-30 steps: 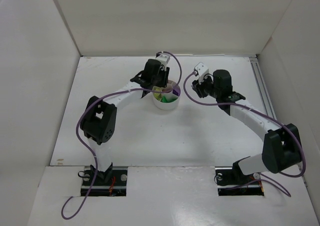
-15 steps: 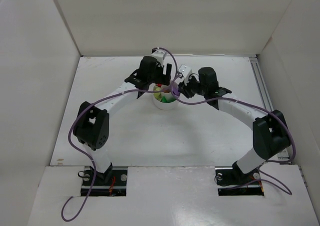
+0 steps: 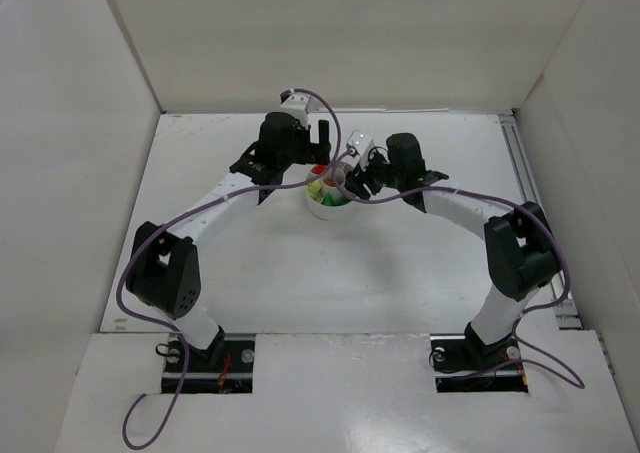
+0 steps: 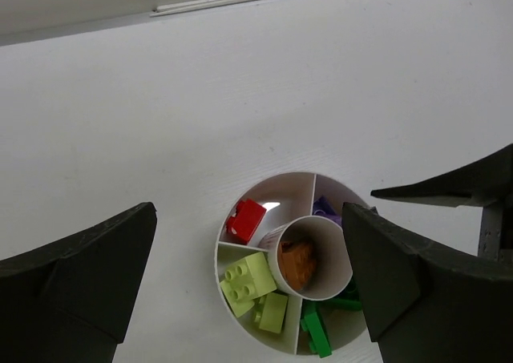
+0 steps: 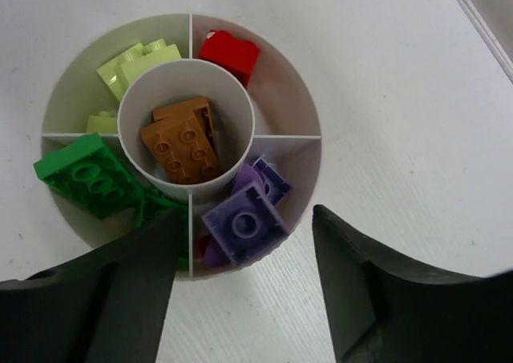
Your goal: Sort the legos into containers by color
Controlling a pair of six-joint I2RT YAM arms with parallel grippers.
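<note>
Dish (image 5: 292,98) sits centre-far on the table, straight below the right gripper (image 5: 244,227), the nearer tool. The left gripper (image 4: 248,211) hangs farther off, on the dish's far-left side. Both have jaws spread wide, gripping and touching nothing. All visible legos lie in compartments: orange-brown bricks (image 5: 180,139) in the centre well, purple bricks (image 5: 244,219) nearest the right fingers (red sliver beneath them, wedge unclear).

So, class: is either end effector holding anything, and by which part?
Nothing is held: the left end effector and right end effector are both open and empty, near the dish.
</note>
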